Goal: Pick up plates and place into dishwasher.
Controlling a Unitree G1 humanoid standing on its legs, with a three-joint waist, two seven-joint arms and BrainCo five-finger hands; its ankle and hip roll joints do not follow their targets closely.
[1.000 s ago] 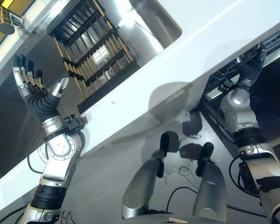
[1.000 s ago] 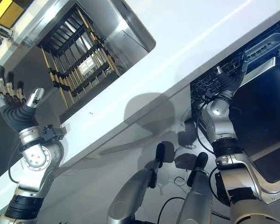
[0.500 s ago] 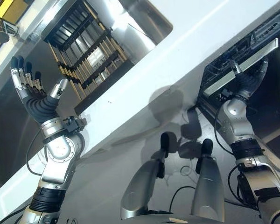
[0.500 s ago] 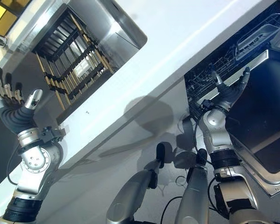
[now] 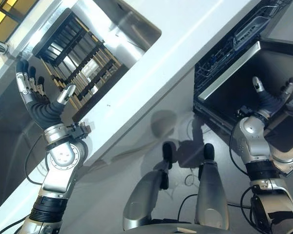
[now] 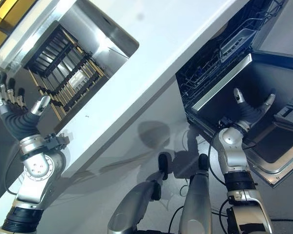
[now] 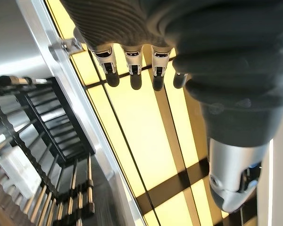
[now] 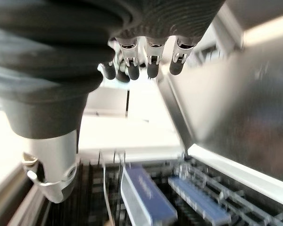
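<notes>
I see no plate for certain; a small white piece (image 5: 89,68) lies among the slats of a black and wooden dish rack (image 5: 80,61) in the steel sink (image 5: 124,29). My left hand (image 5: 43,109) is raised beside that rack, open and empty, its fingers (image 7: 132,70) straight. The dishwasher stands open at the right, with its wire rack (image 5: 237,36) under the counter and its dark door (image 5: 234,92) folded down. My right hand (image 5: 269,100) hovers over the door, open, fingers (image 8: 151,61) spread, holding nothing.
A white countertop (image 5: 180,39) runs between the sink and the dishwasher. Blue-grey holders (image 8: 144,193) sit in the dishwasher rack. A yellow panelled wall (image 7: 141,150) lies behind the sink. The door's silver edge (image 5: 229,68) is just beyond my right hand.
The whole picture has shifted. My right hand has come away from the dishwasher's rack edge and now hovers over the door. The left hand keeps its raised pose.
</notes>
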